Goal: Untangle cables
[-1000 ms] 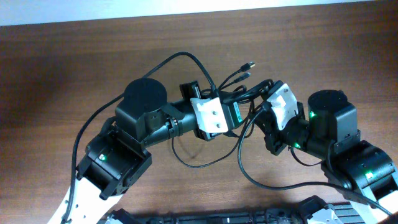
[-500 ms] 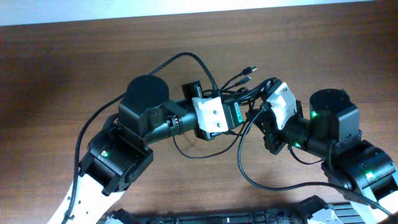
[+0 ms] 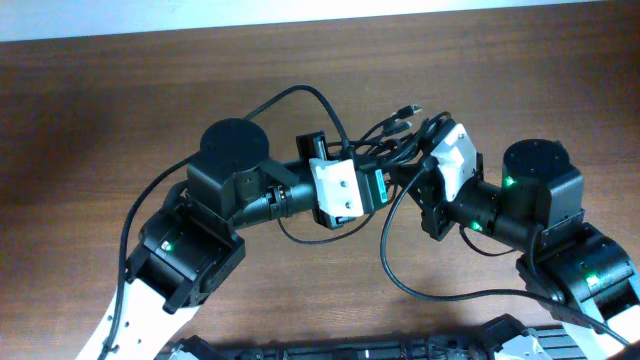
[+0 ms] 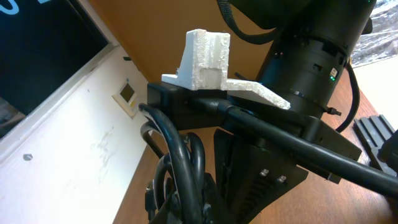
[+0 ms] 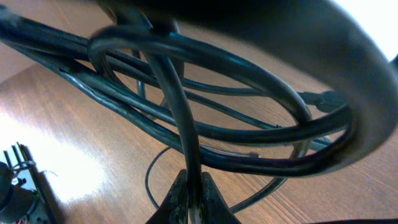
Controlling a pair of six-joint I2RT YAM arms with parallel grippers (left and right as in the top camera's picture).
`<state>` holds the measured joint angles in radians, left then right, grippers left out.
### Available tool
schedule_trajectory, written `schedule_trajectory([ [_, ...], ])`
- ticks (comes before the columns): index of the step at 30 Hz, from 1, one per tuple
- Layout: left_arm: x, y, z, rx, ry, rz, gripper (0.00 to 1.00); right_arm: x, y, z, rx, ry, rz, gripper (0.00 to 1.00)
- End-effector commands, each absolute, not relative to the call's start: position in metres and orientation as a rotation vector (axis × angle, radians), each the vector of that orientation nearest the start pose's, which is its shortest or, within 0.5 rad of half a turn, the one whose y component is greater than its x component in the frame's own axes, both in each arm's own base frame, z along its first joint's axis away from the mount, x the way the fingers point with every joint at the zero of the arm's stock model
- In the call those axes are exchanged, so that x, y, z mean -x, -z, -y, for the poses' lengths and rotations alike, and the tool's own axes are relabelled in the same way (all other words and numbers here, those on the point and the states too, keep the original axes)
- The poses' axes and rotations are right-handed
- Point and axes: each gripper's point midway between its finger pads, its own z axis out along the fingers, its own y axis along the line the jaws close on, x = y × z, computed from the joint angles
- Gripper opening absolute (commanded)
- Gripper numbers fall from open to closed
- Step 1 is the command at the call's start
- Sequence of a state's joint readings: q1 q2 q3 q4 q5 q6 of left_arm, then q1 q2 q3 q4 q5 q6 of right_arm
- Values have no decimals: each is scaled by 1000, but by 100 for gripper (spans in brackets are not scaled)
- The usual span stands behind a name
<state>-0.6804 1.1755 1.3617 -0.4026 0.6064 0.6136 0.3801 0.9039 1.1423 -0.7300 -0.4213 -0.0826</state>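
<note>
Up close, the right gripper (image 5: 190, 205) has its jaws pinched tight on one strand of the cables (image 5: 205, 134) (proper bird's nest). The left gripper (image 3: 384, 183) is clamped on the same bundle, loops hang above the table (image 3: 150, 80), and plugs (image 3: 404, 110) poke out behind.

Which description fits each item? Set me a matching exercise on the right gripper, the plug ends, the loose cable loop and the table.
1. right gripper
2. plug ends
3. loose loop
4. table

a. sticking out on the far side of the tangle
b. brown wood
c. jaws shut on a cable
d. hanging above the tabletop, nearer the arm bases

Pairs: 1-c, 2-a, 3-d, 4-b
</note>
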Motion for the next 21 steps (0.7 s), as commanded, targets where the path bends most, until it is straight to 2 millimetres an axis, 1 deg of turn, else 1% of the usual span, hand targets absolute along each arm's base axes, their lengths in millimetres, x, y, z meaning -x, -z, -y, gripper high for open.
schedule_trajectory([
  [1,-202,-417,313,-1449,667,-1051,0,-237,-336,-177,732,-670,-1911,4],
  [10,-207,-403,317,-1470,684,-1098,0,-239,-341,-178,717,-676,-1893,4],
  [13,-206,-399,316,-1478,691,-1114,0,-240,-342,-178,716,-676,-1885,4],
  [18,-203,-385,313,-1506,714,-1178,0,-241,-345,-179,711,-678,-1874,4],
  [21,-201,-381,312,-1516,723,-1200,0,-243,-349,-179,681,-696,-1868,4],
])
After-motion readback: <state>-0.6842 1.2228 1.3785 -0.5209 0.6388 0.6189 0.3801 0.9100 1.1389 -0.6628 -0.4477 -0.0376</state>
